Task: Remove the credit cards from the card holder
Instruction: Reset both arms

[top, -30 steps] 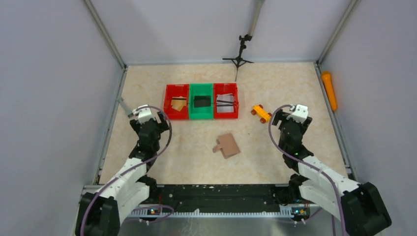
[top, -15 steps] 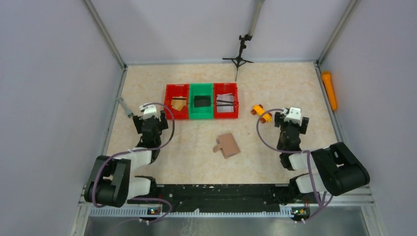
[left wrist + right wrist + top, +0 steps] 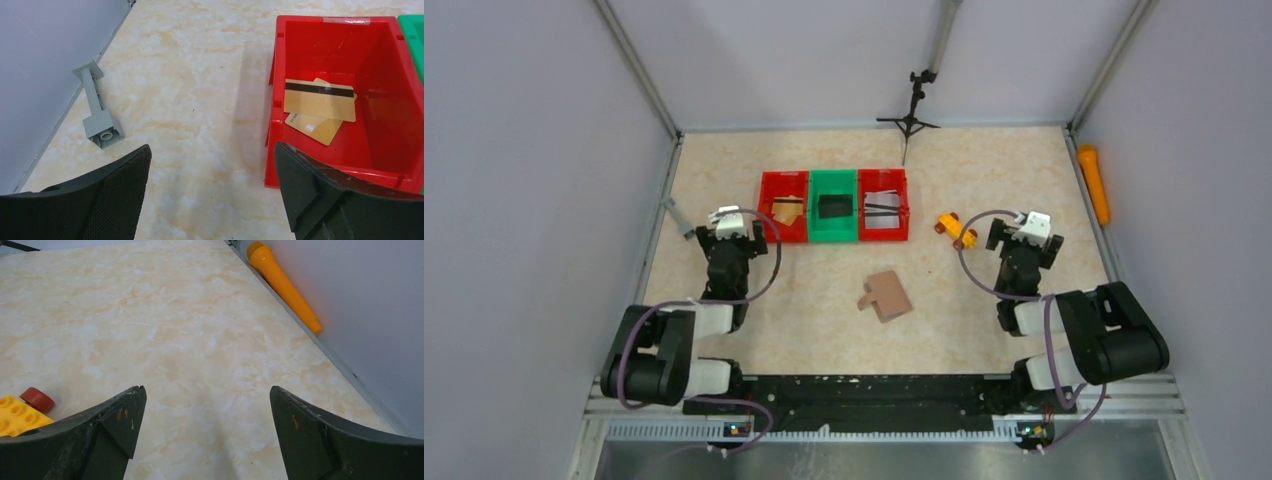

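Holder (image 3: 886, 296): one, tan-brown, lying flat on the table (image 3: 824, 320). It sits in front of the bins and between the two arms, well apart from both grippers.

Cards:
- Two gold cards (image 3: 320, 102) overlap in the left red bin (image 3: 272, 125). The upper one shows a dark stripe.
- One black card (image 3: 835, 206) lies in the green bin (image 3: 834, 234).
- Pale striped cards (image 3: 883, 212) lie in the right red bin (image 3: 883, 236). Their count is not readable.

Bins: three in a row, touching, with the green one between the two red.

Around:
- One grey peg block (image 3: 97, 120) near the left wall.
- One yellow toy car (image 3: 955, 229) with red wheels, just left of the right gripper.
- One orange cylinder (image 3: 285, 285) along the right wall.
- One black tripod (image 3: 911, 110) at the far edge.

Left gripper (image 3: 211, 147): jaws spread wide, holding nothing, facing the near left corner of the left red bin.
Right gripper (image 3: 206, 388): jaws spread wide, holding nothing, over bare table, facing the orange cylinder.

Versus one second ago, both arms have folded back and their big links are now bunched near the bases. The grippers are in roughly the same spots. Holder, bins and car have not moved.
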### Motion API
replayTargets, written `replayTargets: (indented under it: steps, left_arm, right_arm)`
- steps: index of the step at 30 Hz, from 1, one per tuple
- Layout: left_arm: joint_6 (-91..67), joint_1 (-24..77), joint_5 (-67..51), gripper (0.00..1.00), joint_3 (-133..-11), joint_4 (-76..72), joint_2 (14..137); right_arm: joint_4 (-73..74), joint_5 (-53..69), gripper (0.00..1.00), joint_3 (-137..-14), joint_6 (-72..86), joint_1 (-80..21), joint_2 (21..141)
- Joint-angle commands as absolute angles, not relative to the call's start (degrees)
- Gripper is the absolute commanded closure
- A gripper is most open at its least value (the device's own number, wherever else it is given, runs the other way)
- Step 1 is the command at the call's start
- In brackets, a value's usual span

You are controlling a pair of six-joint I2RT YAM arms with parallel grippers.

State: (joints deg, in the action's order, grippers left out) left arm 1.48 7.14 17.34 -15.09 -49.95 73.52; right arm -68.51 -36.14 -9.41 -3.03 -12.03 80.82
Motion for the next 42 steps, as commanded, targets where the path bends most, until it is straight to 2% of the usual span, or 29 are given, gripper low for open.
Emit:
replayTargets:
  steps: [1, 3, 5, 7, 15, 19, 21, 23, 25, 27, 42]
  left_arm:
    - [3.02, 5.52, 17.7, 0.04, -9.68, -76.36, 83.32]
    - [2.49, 4.1, 16.8, 0.03, -9.68, -80.0, 86.45]
    - [0.68, 2.81, 13.01, 0.05, -13.79, -66.38, 83.75]
    - [0.12, 1.61, 11.39, 0.05, -16.5, -59.64, 82.56]
    - [-1.71, 1.51, 16.13, 0.01, -13.67, -66.1, 82.79]
    - [-2.54, 1.52, 17.63, 0.01, -13.14, -67.71, 83.09]
    - [-2.4, 1.56, 17.49, 0.01, -13.08, -67.68, 83.03]
    - [-2.49, 1.55, 17.43, 0.01, -13.19, -67.58, 83.13]
    - [-3.11, 1.51, 18.73, 0.01, -15.04, -65.15, 83.81]
    - [-3.8, 1.18, 19.74, 0.01, -16.73, -62.53, 84.31]
    - [-3.59, 1.27, 19.53, 0.01, -16.45, -62.67, 84.1]
  right_arm:
    - [-64.77, -34.65, 0.03, -13.86, -1.23, -11.18, 81.83]
    - [-60.37, -34.36, 0.03, -16.89, -1.49, -11.18, 83.41]
    - [-57.74, -37.2, 0.02, -18.89, -0.61, -11.17, 84.44]
    - [-58.22, -38.18, 0.02, -18.63, -0.44, -11.21, 84.38]
    - [-54.88, -34.73, 0.01, -19.27, 3.5, -8.75, 83.69]
    - [-59.37, -24.81, 0.01, -14.46, 6.61, -3.59, 80.16]
    - [-62.37, -18.93, 0.01, -13.35, 4.03, -3.47, 81.1]
    - [-71.79, -13.11, 0.01, -10.45, 0.98, -3.57, 84.28]
    - [-68.38, -10.96, 0.01, -10.42, 0.57, -3.6, 82.74]
    - [-73.15, -7.13, 0.01, -8.96, -1.92, -3.62, 83.51]
    - [-69.61, -8.27, 0.01, -10.71, -1.08, -3.57, 83.5]
